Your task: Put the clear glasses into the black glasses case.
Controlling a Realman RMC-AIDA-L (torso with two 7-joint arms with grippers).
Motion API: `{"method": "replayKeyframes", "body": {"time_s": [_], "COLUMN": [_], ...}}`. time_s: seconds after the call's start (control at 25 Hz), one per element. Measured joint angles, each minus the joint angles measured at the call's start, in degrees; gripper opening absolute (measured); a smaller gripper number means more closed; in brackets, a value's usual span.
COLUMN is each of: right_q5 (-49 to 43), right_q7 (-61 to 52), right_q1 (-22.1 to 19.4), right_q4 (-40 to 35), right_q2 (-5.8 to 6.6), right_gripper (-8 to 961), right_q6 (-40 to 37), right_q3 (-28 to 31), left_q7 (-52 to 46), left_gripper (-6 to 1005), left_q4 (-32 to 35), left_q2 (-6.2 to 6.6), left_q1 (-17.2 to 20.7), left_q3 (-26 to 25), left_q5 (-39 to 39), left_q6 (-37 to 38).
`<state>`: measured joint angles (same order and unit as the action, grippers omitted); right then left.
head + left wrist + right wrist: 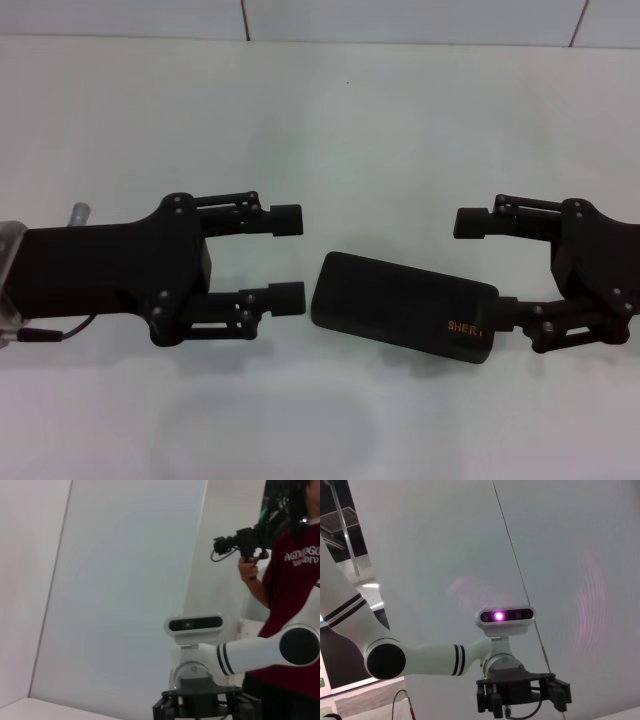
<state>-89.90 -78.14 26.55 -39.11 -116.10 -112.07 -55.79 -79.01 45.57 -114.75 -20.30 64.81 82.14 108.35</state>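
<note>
Flanking closed black glasses case [403, 319]: left gripper [287, 257], right gripper [476, 262], both spread.

Bright, even light (soft shadows), slight blur

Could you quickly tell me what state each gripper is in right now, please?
Left gripper: open, holding nothing, just left of the black glasses case.
Right gripper: open, empty, its lower finger at the closed case's right end.

Black glasses case [400, 318] on table [350, 110], between left end effector [287, 257] and right end effector [480, 262] (nearer the right)
</note>
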Motion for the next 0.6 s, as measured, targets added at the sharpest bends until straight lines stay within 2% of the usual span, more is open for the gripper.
{"method": "replayKeyframes", "body": {"time_s": [0.6], "right_q5": [0.2], "right_q7": [0.0], "right_q1": [0.3], "right_q4": [0.0], "right_q2": [-0.09], "right_gripper": [883], "right_q6": [0.1], "right_q3": [-0.1], "left_q7": [0.2], "left_gripper": [708], "left_q4": [-1.6], "left_q2": [-0.22], "left_q1": [0.6], "left_q3": [-1.2], "left_q5": [0.0], "left_q6": [-0.1]}}
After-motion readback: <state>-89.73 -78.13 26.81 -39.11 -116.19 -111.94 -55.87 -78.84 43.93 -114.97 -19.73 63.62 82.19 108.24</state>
